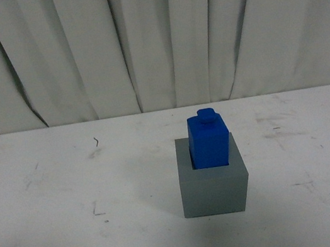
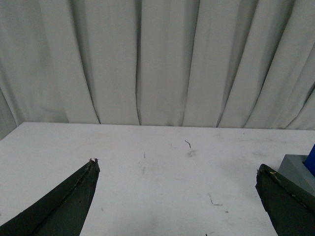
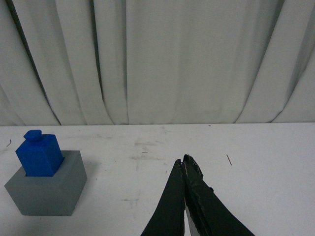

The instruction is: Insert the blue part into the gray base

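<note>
Blue part seated in the gray base, both end effectors clear of it.

The bright blue plastic rectangular block with a small knob on top (image 1: 209, 142) stands upright with its lower end sunk in the square recess of the matte gray cube-shaped base (image 1: 214, 186), which rests on the white, scuffed table (image 1: 69, 198) a little right of centre and toward the near side, in front of a pale pleated curtain (image 1: 150, 36). The left end effector (image 2: 176, 169) hangs released, its dark fingers (image 2: 74, 196) spread wide over bare table, with the base just beyond its right finger. The right end effector (image 3: 184, 162) is clenched, tips together and gripping nothing, well to the right of the base.
</note>
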Motion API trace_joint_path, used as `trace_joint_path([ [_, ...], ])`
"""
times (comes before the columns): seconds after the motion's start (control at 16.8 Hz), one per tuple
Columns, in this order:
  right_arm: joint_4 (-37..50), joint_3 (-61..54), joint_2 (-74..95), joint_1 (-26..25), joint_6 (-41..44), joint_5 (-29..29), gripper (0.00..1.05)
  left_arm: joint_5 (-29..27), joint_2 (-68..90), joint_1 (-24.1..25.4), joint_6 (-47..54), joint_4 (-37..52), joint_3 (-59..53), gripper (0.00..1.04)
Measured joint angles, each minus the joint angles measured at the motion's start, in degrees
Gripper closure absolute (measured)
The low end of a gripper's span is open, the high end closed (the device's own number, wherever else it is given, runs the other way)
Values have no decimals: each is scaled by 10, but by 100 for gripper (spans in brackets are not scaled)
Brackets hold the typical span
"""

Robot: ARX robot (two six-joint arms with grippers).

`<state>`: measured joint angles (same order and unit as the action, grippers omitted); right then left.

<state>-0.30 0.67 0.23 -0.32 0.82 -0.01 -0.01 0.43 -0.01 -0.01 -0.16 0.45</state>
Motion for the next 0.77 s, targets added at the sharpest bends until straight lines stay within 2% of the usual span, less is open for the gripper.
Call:
trace_joint_path([
  [0.12, 1, 0, 0, 0, 0, 0, 103, 0, 0, 0, 0, 0, 0, 7],
  [0.18, 1, 0, 0, 0, 0, 0, 97, 0, 0, 0, 0, 0, 0, 7],
  [0.42, 1, 0, 0, 0, 0, 0, 53, 0, 0, 0, 0, 0, 0, 7],
  [0.54, 1, 0, 0, 0, 0, 0, 35, 0, 0, 0, 0, 0, 0, 7],
  [0.65, 1, 0, 0, 0, 0, 0, 11, 0, 0, 0, 0, 0, 0, 7],
  [0.71, 1, 0, 0, 0, -1, 0, 5, 0, 0, 0, 0, 0, 0, 7],
  [0.77, 1, 0, 0, 0, -1, 0, 7, 0, 0, 0, 0, 0, 0, 7],
])
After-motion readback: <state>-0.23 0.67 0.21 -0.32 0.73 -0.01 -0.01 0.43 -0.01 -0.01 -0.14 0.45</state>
